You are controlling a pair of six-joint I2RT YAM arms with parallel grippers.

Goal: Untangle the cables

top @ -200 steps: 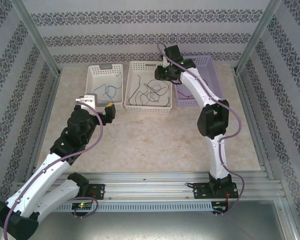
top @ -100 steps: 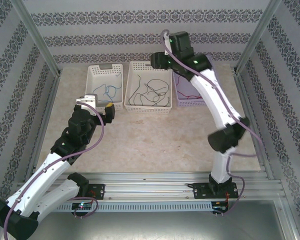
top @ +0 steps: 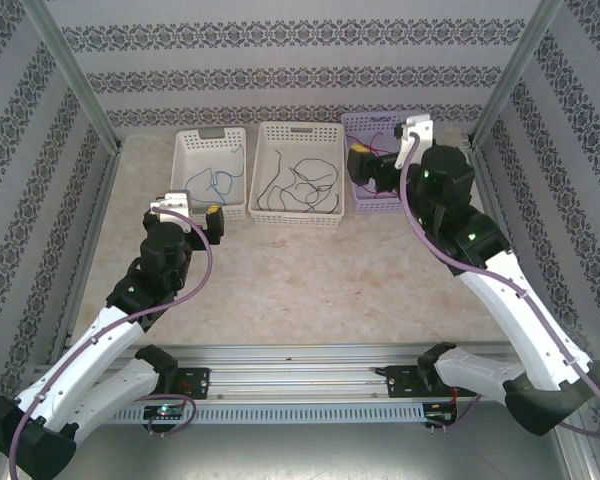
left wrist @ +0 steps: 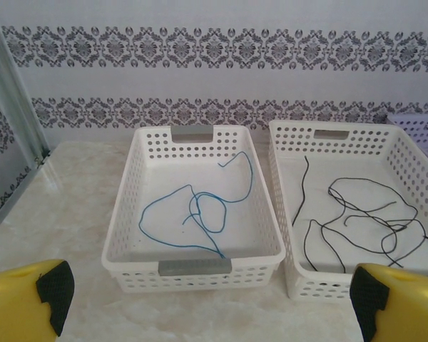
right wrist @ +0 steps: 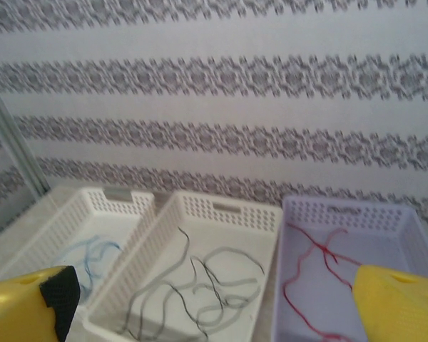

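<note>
Blue cable [left wrist: 200, 194] looped, left basket [left wrist: 121, 235]; black cables [left wrist: 357, 206], middle basket [left wrist: 279, 185]; red cable [right wrist: 317, 249], lilac basket [right wrist: 349, 208].

Light is bright, even and diffuse all round me, leaving only faint soft shadows inside the baskets [left wrist: 121, 239]. From overhead the picture is pale and slightly washed out. My left wrist view is crisp, with a mild sheen on the marble surface [left wrist: 78, 206]. My right wrist view is blurred and faded; the red cable [right wrist: 318, 246] looks soft-edged.

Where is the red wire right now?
In the right wrist view, the red cable lies inside the purple basket, far right of the three, beside the white basket holding black cables.
</note>
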